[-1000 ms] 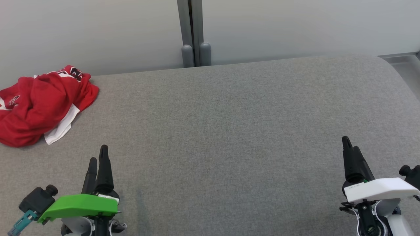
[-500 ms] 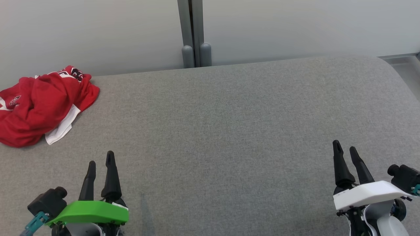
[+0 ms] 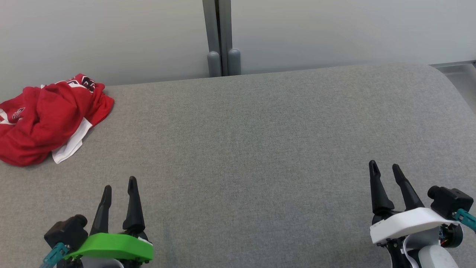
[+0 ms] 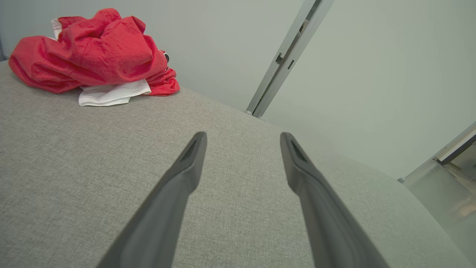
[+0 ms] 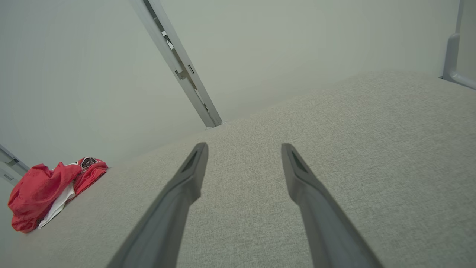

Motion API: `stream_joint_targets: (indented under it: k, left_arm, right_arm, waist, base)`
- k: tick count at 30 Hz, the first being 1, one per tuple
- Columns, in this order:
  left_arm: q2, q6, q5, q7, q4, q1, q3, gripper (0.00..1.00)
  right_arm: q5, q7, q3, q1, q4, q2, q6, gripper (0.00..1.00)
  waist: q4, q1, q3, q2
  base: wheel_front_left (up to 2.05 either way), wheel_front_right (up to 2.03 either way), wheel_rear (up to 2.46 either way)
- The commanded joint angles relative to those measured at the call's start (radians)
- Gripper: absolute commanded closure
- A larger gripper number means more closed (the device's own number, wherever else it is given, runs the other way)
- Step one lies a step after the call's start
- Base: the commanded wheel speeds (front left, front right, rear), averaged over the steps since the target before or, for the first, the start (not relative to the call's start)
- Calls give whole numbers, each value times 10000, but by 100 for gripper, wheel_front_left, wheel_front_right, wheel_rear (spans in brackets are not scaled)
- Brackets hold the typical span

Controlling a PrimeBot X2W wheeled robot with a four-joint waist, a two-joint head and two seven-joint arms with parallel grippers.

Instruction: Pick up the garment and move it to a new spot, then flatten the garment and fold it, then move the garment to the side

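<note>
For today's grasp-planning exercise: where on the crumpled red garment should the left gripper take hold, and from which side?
Probably a raised fold atop the red garment, approached from above with the open left gripper. The heap bunches into ridges there that the jaws can straddle; its white flap lies flat, harder to pinch.

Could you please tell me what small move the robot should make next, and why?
Probably reach the left end effector forward-left toward the crumpled red and white garment. It lies untouched at the far left of the grey surface, both end effectors are open and empty, and the left one is nearer than the right end effector.
</note>
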Motion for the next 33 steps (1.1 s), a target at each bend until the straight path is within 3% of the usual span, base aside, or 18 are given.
stream_joint_targets:
  k: [1,33]
  left_arm:
    - [78,-21,256,-102,-12,52,-22,0]
    - [105,-119,2266,-813,922,252,-236,0]
  right_arm:
    - [-324,-106,22,44,-75,-64,2,0]
    - [-3331,-827,294,155,455,-93,3,0]
  waist:
    - [2,0,0,0]
    - [91,0,-63,0]
  base:
    - [0,0,0]
    - [0,0,0]
